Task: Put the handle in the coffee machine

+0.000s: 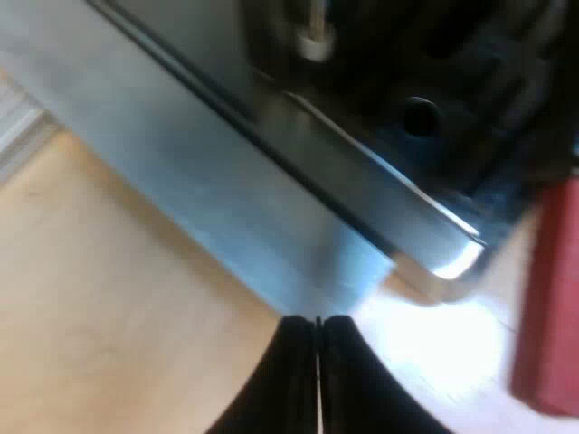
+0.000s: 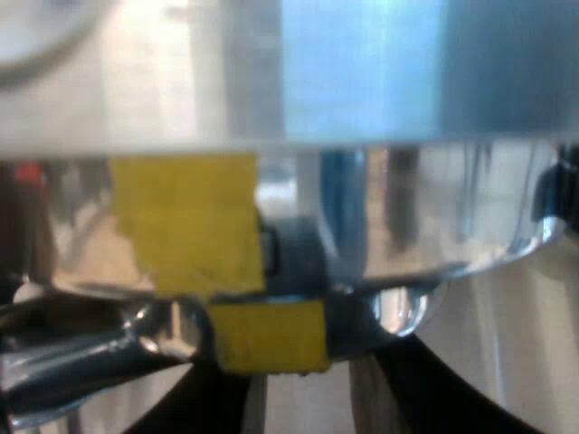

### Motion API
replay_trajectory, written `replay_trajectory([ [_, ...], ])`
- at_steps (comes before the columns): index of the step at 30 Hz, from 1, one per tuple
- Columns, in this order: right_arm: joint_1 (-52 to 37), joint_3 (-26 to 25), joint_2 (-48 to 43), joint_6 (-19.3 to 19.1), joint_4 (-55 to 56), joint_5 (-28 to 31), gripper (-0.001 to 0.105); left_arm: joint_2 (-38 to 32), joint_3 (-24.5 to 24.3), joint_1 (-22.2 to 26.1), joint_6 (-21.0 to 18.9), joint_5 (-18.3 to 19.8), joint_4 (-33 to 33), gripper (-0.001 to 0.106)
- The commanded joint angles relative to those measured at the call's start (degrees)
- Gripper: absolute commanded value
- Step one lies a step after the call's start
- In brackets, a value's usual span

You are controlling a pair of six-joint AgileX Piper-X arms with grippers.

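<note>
My left gripper (image 1: 318, 318) is shut with nothing in it, low over the wooden table (image 1: 118, 298) and close to the espresso machine's metal base (image 1: 271, 208). A blurred red shape (image 1: 547, 298) stands near the base's corner. In the right wrist view the metal holder (image 2: 398, 303), marked with yellow tape (image 2: 271, 336), is held up against the underside of the machine's front (image 2: 362, 72). My right gripper (image 2: 308, 380) has its black fingers (image 2: 434, 389) on either side of the holder's neck. The holder's handle is hidden.
A second strip of yellow tape (image 2: 190, 217) is on the machine's shiny front just above the holder. A chrome tube (image 2: 72, 366) juts out beside the holder. A dark recess with a round hole (image 1: 419, 116) lies above the machine's base edge.
</note>
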Motion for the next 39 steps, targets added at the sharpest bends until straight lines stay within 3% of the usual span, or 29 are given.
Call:
replay_trajectory([
  [1, -0.1, -1.1, -3.0, 0.2, -6.0, -1.4, 0.026, -0.2, 0.3, -1.4, 1.9, 0.4, 2.3, 0.000],
  [12, -0.1, -1.1, -3.0, 0.2, -6.0, -1.4, 0.026, -4.0, 0.3, -7.1, 3.9, 0.4, 7.1, 0.000],
  [16, -0.1, -1.1, -3.0, 0.2, -6.0, -1.4, 0.026, -6.1, 0.7, -8.3, 3.9, 2.3, 8.4, 0.000],
  [25, -0.1, -1.1, -3.3, 0.2, -6.0, -1.4, 0.025, -7.7, 7.7, -12.5, 3.9, 2.5, 8.3, 0.000],
  [31, -0.1, -1.1, -3.5, 0.2, -6.0, -1.5, 0.025, -11.0, 9.0, -16.9, 3.9, 2.5, 7.1, 0.000],
  [39, 0.8, -1.1, -3.5, -1.6, -5.6, 1.4, 0.025, -12.4, 9.0, -24.3, 0.3, 2.5, 5.0, 0.000],
])
